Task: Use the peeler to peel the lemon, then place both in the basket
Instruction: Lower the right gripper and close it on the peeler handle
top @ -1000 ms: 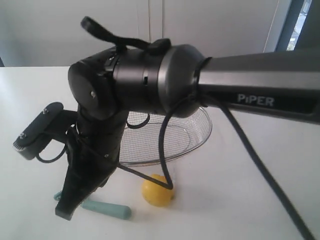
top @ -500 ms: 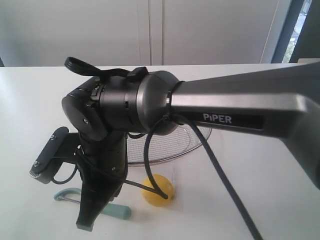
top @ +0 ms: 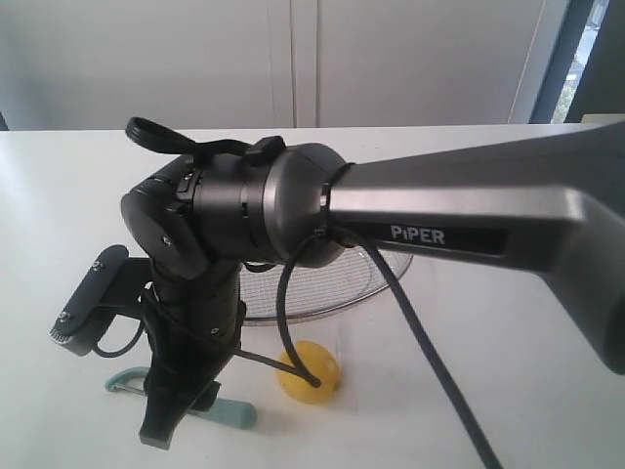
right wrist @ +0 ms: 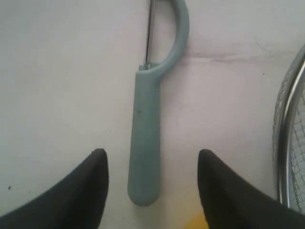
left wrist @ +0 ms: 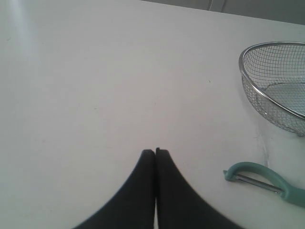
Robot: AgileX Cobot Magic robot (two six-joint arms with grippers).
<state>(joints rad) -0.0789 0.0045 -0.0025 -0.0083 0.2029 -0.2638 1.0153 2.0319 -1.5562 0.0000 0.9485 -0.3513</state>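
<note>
The pale teal peeler (right wrist: 145, 143) lies flat on the white table, its handle running between the fingers of my open right gripper (right wrist: 152, 153), which hangs just above it without touching. In the exterior view that gripper (top: 159, 435) points down over the peeler (top: 227, 412). To the right of the peeler, the yellow lemon (top: 311, 371) rests in front of the wire mesh basket (top: 332, 293). My left gripper (left wrist: 155, 151) is shut on nothing over bare table, with the peeler's head (left wrist: 257, 172) and the basket (left wrist: 276, 86) off to one side.
The right arm's dark forearm (top: 459, 215) and its cable (top: 420, 342) cross the exterior view and hide much of the basket. The basket's steel rim (right wrist: 281, 143) runs close beside one right finger. A white wall stands behind the table.
The right arm has swung lower and a little to the right, bringing its open gripper over the peeler's handle. The lemon, peeler and basket have not moved.
</note>
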